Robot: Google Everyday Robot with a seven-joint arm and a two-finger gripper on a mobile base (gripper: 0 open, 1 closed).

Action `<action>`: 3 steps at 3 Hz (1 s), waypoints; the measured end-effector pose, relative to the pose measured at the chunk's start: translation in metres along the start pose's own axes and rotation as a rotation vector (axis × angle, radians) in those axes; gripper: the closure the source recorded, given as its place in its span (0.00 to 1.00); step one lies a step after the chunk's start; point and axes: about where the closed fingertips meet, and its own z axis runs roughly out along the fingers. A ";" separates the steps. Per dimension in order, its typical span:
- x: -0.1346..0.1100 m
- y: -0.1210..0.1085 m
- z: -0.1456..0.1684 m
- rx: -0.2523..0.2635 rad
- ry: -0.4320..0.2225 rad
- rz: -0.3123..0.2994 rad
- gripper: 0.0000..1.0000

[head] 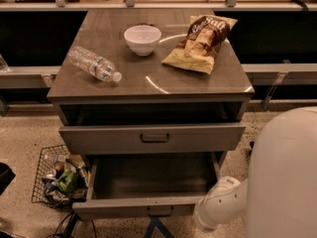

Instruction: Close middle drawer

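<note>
Camera view: my white rounded arm (220, 209) reaches down beside the front right corner of the wide grey metal middle drawer (148, 175), probably for a push on its flat front. I cannot make out my gripper, so I cannot tell whether it is apart or together. The drawer stands pulled far out of the grey metal cabinet (148, 83), below the slightly open uppermost drawer (198, 139), its plain grey inside showing and its small dark bar handle (160, 211) facing forward.

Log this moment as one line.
middle drawer: open wide, empty | gripper: can't tell | arm: lower right, beside drawer front | top drawer: ajar
</note>
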 end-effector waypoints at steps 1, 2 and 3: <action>0.000 -0.039 0.005 0.038 0.016 -0.025 1.00; 0.000 -0.037 0.005 0.040 0.017 -0.026 1.00; -0.004 -0.079 0.010 0.076 0.037 -0.056 1.00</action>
